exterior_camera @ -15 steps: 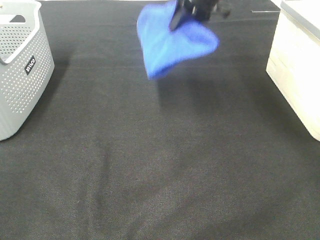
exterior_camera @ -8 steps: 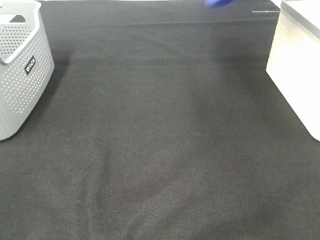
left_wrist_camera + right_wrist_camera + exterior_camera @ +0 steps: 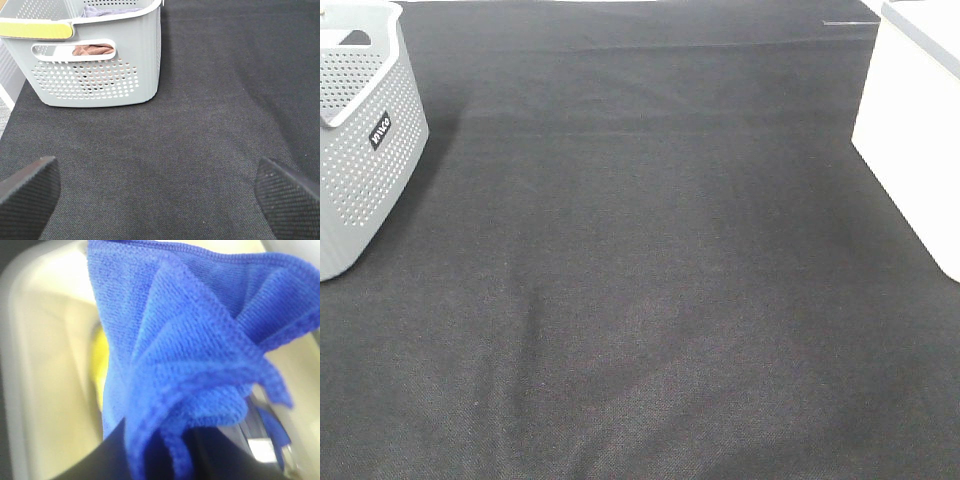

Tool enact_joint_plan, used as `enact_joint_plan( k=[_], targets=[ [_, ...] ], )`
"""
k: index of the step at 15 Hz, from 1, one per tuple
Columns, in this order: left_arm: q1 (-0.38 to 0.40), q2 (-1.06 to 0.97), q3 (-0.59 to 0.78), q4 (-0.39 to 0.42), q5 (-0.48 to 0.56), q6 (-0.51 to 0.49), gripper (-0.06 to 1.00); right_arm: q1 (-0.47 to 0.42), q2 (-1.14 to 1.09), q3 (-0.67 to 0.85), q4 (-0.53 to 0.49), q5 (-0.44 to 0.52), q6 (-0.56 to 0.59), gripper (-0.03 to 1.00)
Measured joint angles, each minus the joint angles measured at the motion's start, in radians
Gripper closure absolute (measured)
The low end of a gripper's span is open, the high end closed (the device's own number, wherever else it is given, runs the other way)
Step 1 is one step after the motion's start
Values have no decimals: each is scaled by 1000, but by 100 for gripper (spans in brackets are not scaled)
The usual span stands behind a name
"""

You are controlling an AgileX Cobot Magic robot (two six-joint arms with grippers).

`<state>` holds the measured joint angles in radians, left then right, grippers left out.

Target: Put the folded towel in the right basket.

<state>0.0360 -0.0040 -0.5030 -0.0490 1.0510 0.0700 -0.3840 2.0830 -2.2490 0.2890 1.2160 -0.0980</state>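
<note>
The blue folded towel (image 3: 190,355) fills the right wrist view, bunched and hanging from my right gripper (image 3: 165,460), which is shut on it. Behind the towel I see the cream inside of the right basket (image 3: 45,365), with something yellow (image 3: 98,360) in it. In the exterior high view only the right basket's cream side (image 3: 920,130) shows at the right edge; the towel and both grippers are out of that view. My left gripper (image 3: 160,200) is open and empty, high over the black cloth.
A grey perforated basket (image 3: 360,150) stands at the left edge of the table. The left wrist view shows it (image 3: 95,75) holding folded cloths. A black cloth (image 3: 640,280) covers the table.
My right gripper carried the blue towel up and to the right, out of the exterior high view. The baskets have not moved.
</note>
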Motion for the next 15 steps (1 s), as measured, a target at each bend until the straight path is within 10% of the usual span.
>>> enact_joint_plan(
  k=[2, 4, 7, 15],
  targets=[
    [0, 0, 0, 0, 0, 0, -5, -11, 67, 59, -30, 5, -18, 71],
    [0, 0, 0, 0, 0, 0, -5, -4, 85, 71, -39, 6, -29, 25],
    [0, 0, 0, 0, 0, 0, -5, 10, 83, 71, -38, 6, -33, 4],
    [0, 0, 0, 0, 0, 0, -5, 295, -92, 71, -203, 6, 52, 0]
  ],
)
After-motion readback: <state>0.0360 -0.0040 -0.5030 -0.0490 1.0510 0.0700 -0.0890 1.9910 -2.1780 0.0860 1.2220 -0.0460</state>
